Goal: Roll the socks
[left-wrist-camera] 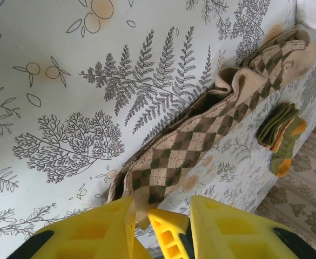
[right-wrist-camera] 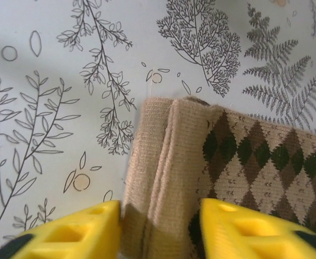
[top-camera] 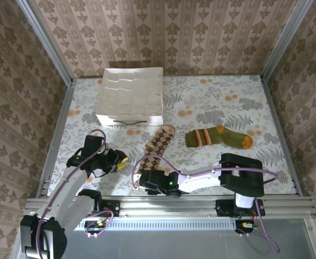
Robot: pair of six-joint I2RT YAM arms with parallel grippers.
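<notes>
High overview, wrist close-ups share argyle sock

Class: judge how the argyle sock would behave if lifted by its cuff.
Probably floppy: the argyle sock lies creased and bunched. Likely light, being thin knit. Unlikely to slip, given its ribbed cuff.

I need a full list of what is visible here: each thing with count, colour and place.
argyle sock: one, tan and brown, mid-table, near side of the tray
striped sock: one, olive with orange toe and heel, right of the argyle sock, apart from it
tray: one, white, gridded, far side, left of centre
table: one, pale leaf-print top
left gripper: one, yellow fingers, left of the argyle sock's cuff
right gripper: one, yellow fingers, either side of that cuff
</notes>
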